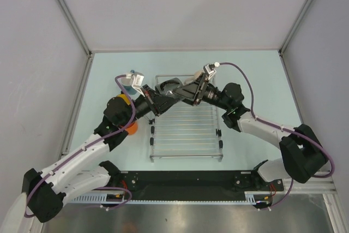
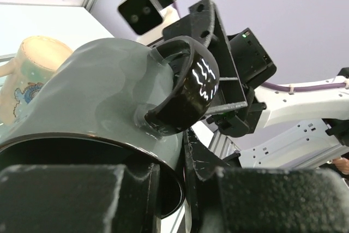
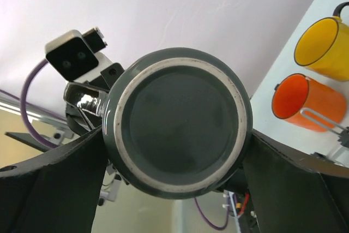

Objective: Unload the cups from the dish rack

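The left claw (image 2: 174, 200) is clamped on the rim of the dark grey mug (image 2: 103, 96): one finger (image 2: 76, 200) sits inside the mouth, the other outside the wall. The mug's body stretches away from the claw and its black handle (image 2: 188, 88) sticks out on the upper side. Past the mug, to this claw's left, stands the beige mug (image 2: 30, 75). From above, the two claws meet nose to nose over the far end of the dish rack (image 1: 185, 129), with the grey mug between them. The right claw (image 3: 177, 178) faces the mug's round base. Its fingers (image 3: 49, 189) are spread wide on either side, and I cannot tell whether they press on the wall. To the right of this claw, the yellow mug (image 3: 322, 47) and the orange mug (image 3: 305, 102) sit side by side on the pale table (image 3: 327, 4), the orange one just beside a corner wire of the rack.
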Action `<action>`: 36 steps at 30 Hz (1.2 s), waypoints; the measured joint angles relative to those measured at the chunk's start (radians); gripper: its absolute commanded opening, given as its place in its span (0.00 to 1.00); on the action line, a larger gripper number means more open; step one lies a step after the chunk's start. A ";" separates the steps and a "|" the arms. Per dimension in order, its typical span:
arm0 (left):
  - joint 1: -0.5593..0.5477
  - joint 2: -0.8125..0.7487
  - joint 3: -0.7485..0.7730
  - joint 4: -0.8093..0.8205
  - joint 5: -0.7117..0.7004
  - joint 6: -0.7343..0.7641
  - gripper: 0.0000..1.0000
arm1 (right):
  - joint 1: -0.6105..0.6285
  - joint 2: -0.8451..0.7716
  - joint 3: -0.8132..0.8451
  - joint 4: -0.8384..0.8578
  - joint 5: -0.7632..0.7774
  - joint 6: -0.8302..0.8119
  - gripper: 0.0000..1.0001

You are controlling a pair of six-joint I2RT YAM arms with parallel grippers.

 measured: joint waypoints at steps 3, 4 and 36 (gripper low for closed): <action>-0.002 -0.016 0.015 -0.048 -0.012 0.000 0.00 | -0.002 -0.030 0.007 -0.062 -0.004 -0.060 1.00; -0.003 -0.021 0.019 -0.064 -0.017 0.000 0.00 | -0.002 -0.039 0.008 -0.085 -0.005 -0.078 1.00; 0.529 0.409 0.751 -1.036 -0.621 0.298 0.00 | -0.075 -0.247 0.213 -1.044 0.450 -0.660 1.00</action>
